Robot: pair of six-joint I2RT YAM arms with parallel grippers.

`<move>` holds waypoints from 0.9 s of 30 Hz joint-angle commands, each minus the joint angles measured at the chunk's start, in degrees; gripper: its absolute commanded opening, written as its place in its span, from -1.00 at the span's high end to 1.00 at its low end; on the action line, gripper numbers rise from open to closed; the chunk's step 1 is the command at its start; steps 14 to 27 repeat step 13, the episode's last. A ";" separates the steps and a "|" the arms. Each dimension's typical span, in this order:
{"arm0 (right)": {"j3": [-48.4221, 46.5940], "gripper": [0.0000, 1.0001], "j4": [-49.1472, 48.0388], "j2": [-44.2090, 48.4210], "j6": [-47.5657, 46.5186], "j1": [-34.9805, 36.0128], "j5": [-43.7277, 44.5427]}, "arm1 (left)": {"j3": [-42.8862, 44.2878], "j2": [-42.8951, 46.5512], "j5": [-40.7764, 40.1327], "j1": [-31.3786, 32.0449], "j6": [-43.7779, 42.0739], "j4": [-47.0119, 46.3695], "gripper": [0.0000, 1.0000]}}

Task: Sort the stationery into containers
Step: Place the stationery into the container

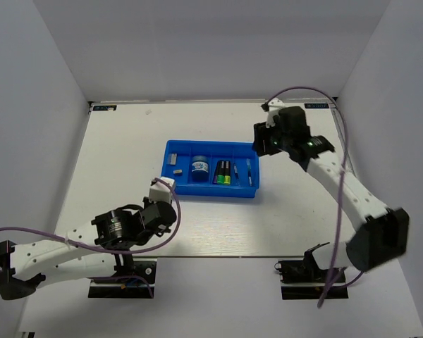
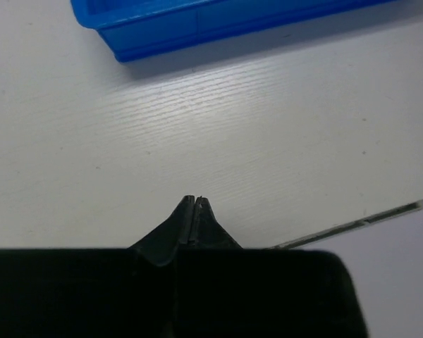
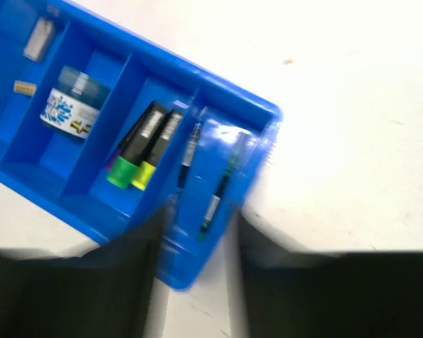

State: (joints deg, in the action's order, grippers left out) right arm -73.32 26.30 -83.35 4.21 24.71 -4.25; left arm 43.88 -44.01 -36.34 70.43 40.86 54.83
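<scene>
1. The left gripper [image 2: 195,211] is clenched tight. Its pads are pressed together with nothing between them, low over the bare table [image 2: 282,141].
2. Ahead of those fingertips and a little to their right, well apart, lies the blue tray [image 2: 197,24]. The left wrist view cuts off all but one corner.
3. Seen from the right gripper, the grey block [image 3: 39,39] sits farthest to its left. A tan scrap [image 3: 25,88] lies near it, too small to name.
4. Next over, the round tub [image 3: 74,109] lies in its own compartment.
5. Then come the green-black marker [image 3: 134,151] and the yellow marker [image 3: 158,148], side by side. A purple sliver shows beside the green cap (possibly a third marker, mostly hidden).
6. Two thin pens [image 3: 222,183] lie just below the right gripper, smeared by blur.
7. The right gripper [image 3: 197,232] hangs over the tray's end with its fingers apart, grasping nothing. Its fingers [image 3: 134,267] are dark blurs cut off at the bottom.
</scene>
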 commanded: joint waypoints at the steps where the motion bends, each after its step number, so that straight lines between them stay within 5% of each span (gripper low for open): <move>1: 7.21 -0.48 -2.83 10.30 -8.67 -0.71 10.14 | 1.74 -0.29 -2.78 -4.15 -1.74 0.98 0.80; 2: 9.75 -0.81 -2.92 11.88 -9.65 -0.89 9.44 | 1.56 -0.55 -1.64 -9.73 -2.79 0.98 0.08; 3: 10.82 -0.81 -2.32 15.46 -10.35 -0.72 9.18 | 1.56 -0.73 0.63 -11.96 -3.59 0.55 -0.30; 5: 14.77 -0.81 -1.26 18.82 -12.73 -0.54 11.09 | 1.21 -1.16 7.02 -22.10 -6.92 -1.56 -0.89; 6: 15.39 -0.81 -0.82 20.67 -12.99 -0.71 12.32 | 1.12 -1.69 9.59 -24.70 -7.98 -3.05 -0.98; 12: 22.69 -0.81 -2.40 28.33 -14.06 -0.72 17.42 | 1.74 -5.29 27.54 -44.82 -15.80 -7.45 -0.98; 27: 23.13 -0.81 -2.31 29.99 -14.75 -0.72 17.43 | 1.56 -5.30 29.46 -45.73 -16.42 -8.59 -0.98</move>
